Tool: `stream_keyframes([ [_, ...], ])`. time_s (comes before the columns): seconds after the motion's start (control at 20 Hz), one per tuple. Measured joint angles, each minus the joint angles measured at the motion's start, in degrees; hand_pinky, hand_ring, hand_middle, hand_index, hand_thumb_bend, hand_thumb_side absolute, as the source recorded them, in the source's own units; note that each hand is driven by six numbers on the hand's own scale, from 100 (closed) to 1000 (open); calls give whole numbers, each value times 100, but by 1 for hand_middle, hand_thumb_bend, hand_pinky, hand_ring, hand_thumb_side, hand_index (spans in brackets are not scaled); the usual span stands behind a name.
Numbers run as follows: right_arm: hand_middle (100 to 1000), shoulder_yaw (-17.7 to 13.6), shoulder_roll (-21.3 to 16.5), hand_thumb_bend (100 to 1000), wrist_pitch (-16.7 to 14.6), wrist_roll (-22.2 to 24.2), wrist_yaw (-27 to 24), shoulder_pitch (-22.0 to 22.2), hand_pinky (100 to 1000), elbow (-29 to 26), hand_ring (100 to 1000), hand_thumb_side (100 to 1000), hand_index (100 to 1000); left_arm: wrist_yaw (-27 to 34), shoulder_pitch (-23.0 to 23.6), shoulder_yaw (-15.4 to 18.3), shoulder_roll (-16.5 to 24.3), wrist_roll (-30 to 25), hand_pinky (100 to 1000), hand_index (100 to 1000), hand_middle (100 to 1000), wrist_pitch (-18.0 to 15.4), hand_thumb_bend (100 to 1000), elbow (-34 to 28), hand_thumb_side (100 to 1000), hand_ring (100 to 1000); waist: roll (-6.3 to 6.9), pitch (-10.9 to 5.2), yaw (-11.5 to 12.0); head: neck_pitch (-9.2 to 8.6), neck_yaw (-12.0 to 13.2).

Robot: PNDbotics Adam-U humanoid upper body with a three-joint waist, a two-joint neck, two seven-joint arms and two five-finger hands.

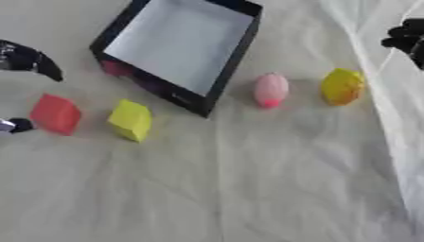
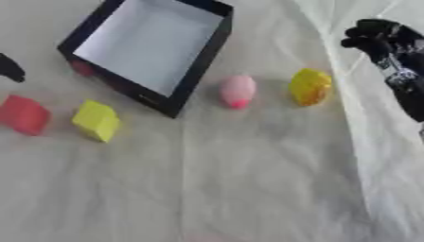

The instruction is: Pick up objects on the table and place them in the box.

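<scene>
A black box [image 1: 230, 66] with a white floor stands open at the top centre, turned askew. To its right lie a pink egg-shaped object [image 1: 271, 89] and a yellow rounded object [image 1: 341, 86]. At the lower left of the box sit a yellow block [image 1: 131, 119] and a red block [image 1: 56, 113]. My left hand [image 1: 31, 60] enters at the left edge, open, with a finger above the red block and another tip [image 1: 15, 125] beside it, holding nothing. My right hand [image 2: 379, 37] hovers at the upper right, up and right of the yellow rounded object, apart from it.
A wrinkled white cloth [image 1: 248, 189] covers the table. A raised fold [image 1: 389, 123] runs down the right side. A reddish patch [image 1: 116, 69] shows against the box's outer left wall.
</scene>
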Motion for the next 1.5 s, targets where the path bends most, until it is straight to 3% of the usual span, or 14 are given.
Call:
stream_keyframes([
  [0.5,776,20,61,100,26,26,101,2,1000,5,826,513,840,4,-31,-57,-214,-410,844,856,748,410,353,366,219,791,0,2,-5,-6,2],
  [0.9,775,23,109,100,40,49,171,4,1000,37,827,484,838,-181,-41,-59,-362,-474,844,849,748,474,360,432,223,792,0,6,-20,-6,14],
  [1.25,775,54,154,100,37,84,239,6,1000,51,827,512,837,-311,-44,-65,-514,-503,847,854,754,503,356,551,297,796,0,6,-32,-7,27],
  [1.5,776,54,156,100,35,89,278,7,1000,59,828,513,837,-408,-37,-74,-561,-527,825,844,701,527,337,615,252,756,-23,7,-44,-7,29],
])
